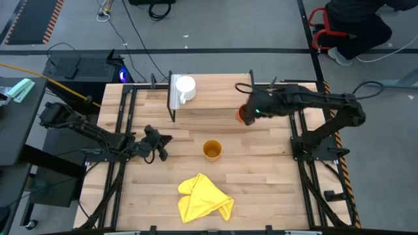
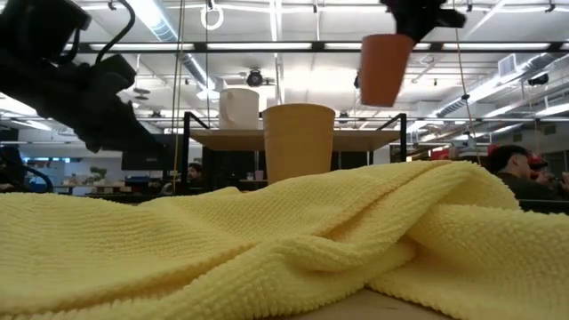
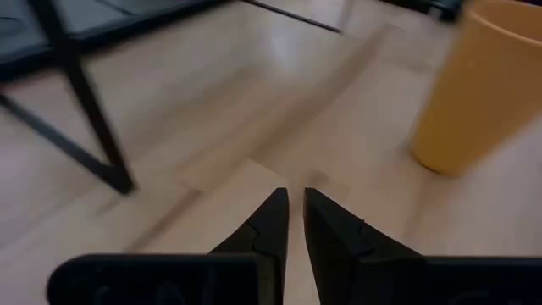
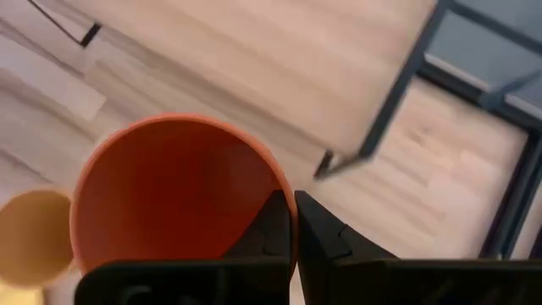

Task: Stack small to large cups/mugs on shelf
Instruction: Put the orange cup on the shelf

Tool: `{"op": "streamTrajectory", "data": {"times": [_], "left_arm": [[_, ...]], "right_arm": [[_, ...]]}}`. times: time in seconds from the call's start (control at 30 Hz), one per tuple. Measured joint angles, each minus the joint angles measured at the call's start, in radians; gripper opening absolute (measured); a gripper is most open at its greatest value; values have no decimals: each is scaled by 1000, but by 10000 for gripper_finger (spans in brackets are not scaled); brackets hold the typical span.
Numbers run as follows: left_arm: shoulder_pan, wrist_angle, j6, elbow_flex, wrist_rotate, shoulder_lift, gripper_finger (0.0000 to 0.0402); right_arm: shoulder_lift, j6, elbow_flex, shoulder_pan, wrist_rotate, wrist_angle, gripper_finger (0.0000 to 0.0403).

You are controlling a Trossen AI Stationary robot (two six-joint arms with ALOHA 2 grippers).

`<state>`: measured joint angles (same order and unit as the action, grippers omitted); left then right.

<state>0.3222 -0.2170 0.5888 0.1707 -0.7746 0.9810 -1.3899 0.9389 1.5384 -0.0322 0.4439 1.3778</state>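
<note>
**Kid:** What is closest to us?

**Friend:** In the low view, the yellow cloth [image 2: 267,249] fills the bottom of the frame. It is soft, bumpy and folded. Just behind it stands the yellow-orange cup [image 2: 298,142], smooth and straight up, near the middle of the table.

**Kid:** Who has the red one?

**Friend:** The right gripper [image 4: 292,222]. Its two dark fingers pinch the thin rim of the red-orange cup [image 4: 174,195], one inside and one outside. The cup hangs in the air, mouth up, at the upper right of the low view.

**Kid:** Where does it need to go?

**Friend:** I think to the white mug [image 1: 185,87]. In the high view, the mug sits at the left end of the shelf [image 1: 212,98], a flat light-wood board on thin black legs. The red-orange cup is at the shelf's right end, so the mug lies to the left of it in the frame. The right arm is no nearer than the left.

**Kid:** And the other arm?

**Friend:** The left gripper [image 3: 292,222] is low over the table at the left of the high view. Its fingers are nearly together and hold nothing.
</note>
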Motion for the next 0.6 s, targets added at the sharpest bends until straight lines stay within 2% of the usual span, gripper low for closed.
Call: {"op": "streamTrajectory", "data": {"times": [0.4, 0.6], "left_arm": [[-203, 128, 9, -1, -101, -16, 20], [-329, 158, -21, -1, -101, -101, 9]], "right_arm": [[-266, -264, 404, -121, -11, 4, 5], [-350, -331, 501, -167, -34, 3, 5]]}}
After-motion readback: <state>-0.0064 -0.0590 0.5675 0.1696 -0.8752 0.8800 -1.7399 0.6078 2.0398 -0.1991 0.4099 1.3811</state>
